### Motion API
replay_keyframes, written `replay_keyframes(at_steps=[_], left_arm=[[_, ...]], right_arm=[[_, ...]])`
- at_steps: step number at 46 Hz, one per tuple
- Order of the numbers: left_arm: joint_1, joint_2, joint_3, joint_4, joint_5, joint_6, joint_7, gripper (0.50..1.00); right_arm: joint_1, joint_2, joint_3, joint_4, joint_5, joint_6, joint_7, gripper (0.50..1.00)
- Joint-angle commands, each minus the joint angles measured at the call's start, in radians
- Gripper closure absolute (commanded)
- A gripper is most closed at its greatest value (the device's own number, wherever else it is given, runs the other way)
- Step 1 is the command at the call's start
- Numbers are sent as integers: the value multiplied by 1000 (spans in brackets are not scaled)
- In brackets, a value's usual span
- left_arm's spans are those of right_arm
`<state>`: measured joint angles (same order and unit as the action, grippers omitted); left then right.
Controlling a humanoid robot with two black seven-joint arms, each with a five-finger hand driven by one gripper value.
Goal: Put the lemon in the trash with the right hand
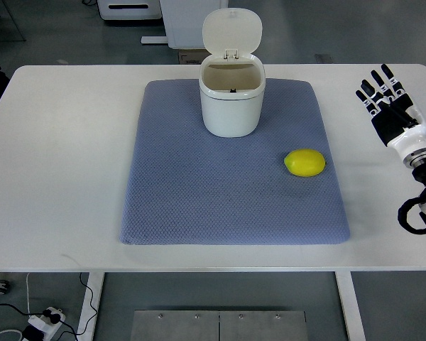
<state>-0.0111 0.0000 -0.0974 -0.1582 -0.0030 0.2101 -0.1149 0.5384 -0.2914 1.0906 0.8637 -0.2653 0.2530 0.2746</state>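
The lemon (304, 163) lies on its side on the blue-grey mat (199, 206), toward the mat's right edge and well forward of the white trash bin (231, 99). The bin stands upright at the back centre of the mat, its hinged lid (231, 31) flipped up and back, so the mouth is clear. The right hand (385, 96) hovers over the bare white counter (57, 156) near the right edge, fingers spread and pointing away from the robot, holding nothing. It is well apart from the lemon, so the reach has not yet started. The left arm is not in view.

Several things could go wrong from here. The lemon is rounded and smooth, and a finger landing off-centre would likely roll it across the mat, possibly off the right edge, which is close by. A shallow pinch at the tapered ends may let it squirt out during the lift. The bin looks light, though that is hard to judge from above; a forearm or knuckle brushing its wall on the way in could shove or tip it. The upright lid sits behind the opening, so a carry that overshoots might knock it shut. Releasing too early or too far forward would bounce the lemon off the rim (231, 65) and back onto the mat.
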Motion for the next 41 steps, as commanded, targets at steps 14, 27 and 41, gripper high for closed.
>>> replay_keyframes(at_steps=[14,27,41], left_arm=[[2,0,-2,0,0,0,0,500],[2,0,-2,0,-2,2,0,500],[2,0,-2,0,0,0,0,500]], right_arm=[[0,0,-2,0,0,0,0,500],[0,0,-2,0,0,0,0,500],[0,0,0,0,0,0,0,500]])
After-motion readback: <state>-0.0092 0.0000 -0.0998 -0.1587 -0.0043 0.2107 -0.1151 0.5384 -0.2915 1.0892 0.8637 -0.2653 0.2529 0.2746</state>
